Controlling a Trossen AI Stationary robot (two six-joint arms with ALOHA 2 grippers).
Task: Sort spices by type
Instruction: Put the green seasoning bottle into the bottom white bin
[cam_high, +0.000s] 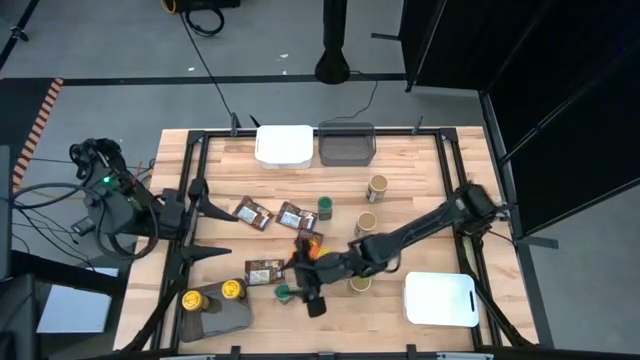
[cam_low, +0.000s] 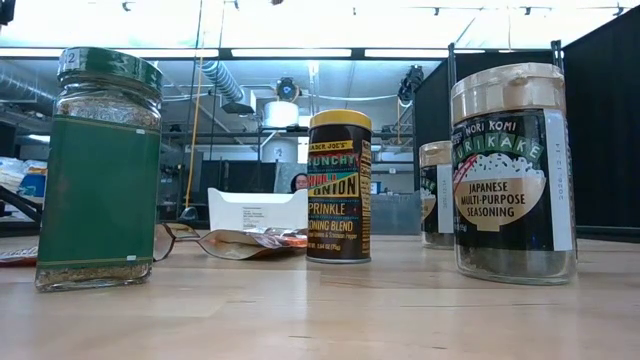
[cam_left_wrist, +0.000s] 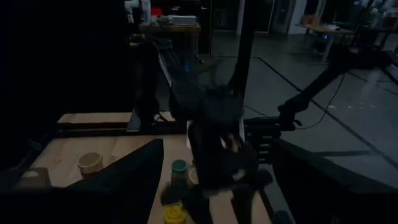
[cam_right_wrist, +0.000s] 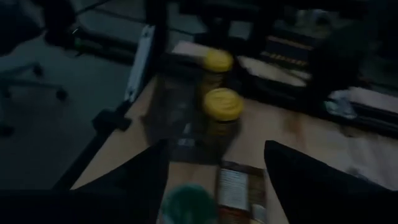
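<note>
- Sorting is judged to be at an early stage: on the tabletop (cam_high: 420, 205) only one group is formed, and most spices lie scattered.
- Trays: the grey tray (cam_high: 215, 315), well to the left of the right gripper (cam_high: 312, 300), carries two yellow-lidded jars (cam_high: 232, 290); the white tray (cam_high: 440, 298) on that gripper's other side, and the white (cam_high: 284, 144) and dark (cam_high: 346, 144) trays at the far edge, show nothing inside.
- Packets: four brown packets (cam_high: 254, 213) lie loose beyond and beside the right gripper, one of them, with orange on it (cam_high: 310, 243), just next to its wrist.
- Jars: three tan-lidded jars (cam_high: 377, 187) stand apart along the right arm; one green-lidded jar (cam_high: 325, 207) stands further off, unsorted.
- Right gripper: fingers spread in its wrist view, a second green-lidded jar (cam_right_wrist: 189, 204) standing on the table below and ahead of them, not yet pinched; judged the item aimed for.
- Left gripper (cam_high: 205, 225): waits at the left side, fingers spread, holding nothing.
</note>
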